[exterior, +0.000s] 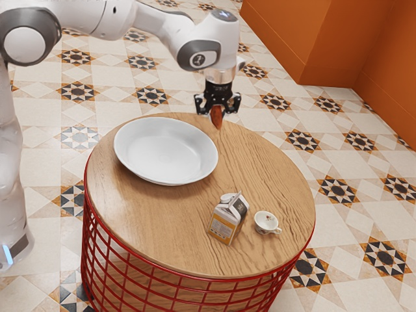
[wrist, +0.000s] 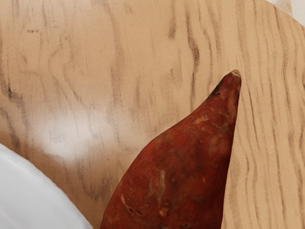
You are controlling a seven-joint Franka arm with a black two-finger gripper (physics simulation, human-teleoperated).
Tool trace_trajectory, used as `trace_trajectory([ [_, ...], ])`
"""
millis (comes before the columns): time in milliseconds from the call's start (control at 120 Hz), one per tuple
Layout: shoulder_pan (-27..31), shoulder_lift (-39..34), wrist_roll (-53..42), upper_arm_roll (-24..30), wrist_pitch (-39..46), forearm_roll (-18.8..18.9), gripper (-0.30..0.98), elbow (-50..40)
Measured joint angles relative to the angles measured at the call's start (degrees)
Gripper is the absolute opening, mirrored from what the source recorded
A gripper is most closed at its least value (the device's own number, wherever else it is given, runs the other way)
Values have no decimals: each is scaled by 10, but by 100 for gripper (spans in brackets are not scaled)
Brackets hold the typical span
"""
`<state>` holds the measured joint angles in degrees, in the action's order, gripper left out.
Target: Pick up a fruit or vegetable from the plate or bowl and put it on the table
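Over the bench (exterior: 260, 169), toward its far edge in the exterior view, beside the white bowl (exterior: 166, 146): one end effector (exterior: 217, 110), clamped on one red-brown sweet potato (exterior: 217, 119), held directly beneath, tapered tip downward.

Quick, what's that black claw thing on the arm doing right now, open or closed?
Gripper: closed, holding a reddish-brown sweet potato, its pointed end hanging down over the wooden tabletop.
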<state>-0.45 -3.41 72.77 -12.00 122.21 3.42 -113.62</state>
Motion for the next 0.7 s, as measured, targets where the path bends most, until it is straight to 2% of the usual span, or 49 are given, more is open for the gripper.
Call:
trace_trajectory([
  [200, 1, 54, -2, 1, 16, -1, 15, 57],
  [517, 0, 137, -12, 6, 25, -22, 15, 131],
  [608, -1, 147, -15, 12, 45, -25, 39, 133],
  [700, -2, 150, -17, 16, 60, -26, 53, 133],
])
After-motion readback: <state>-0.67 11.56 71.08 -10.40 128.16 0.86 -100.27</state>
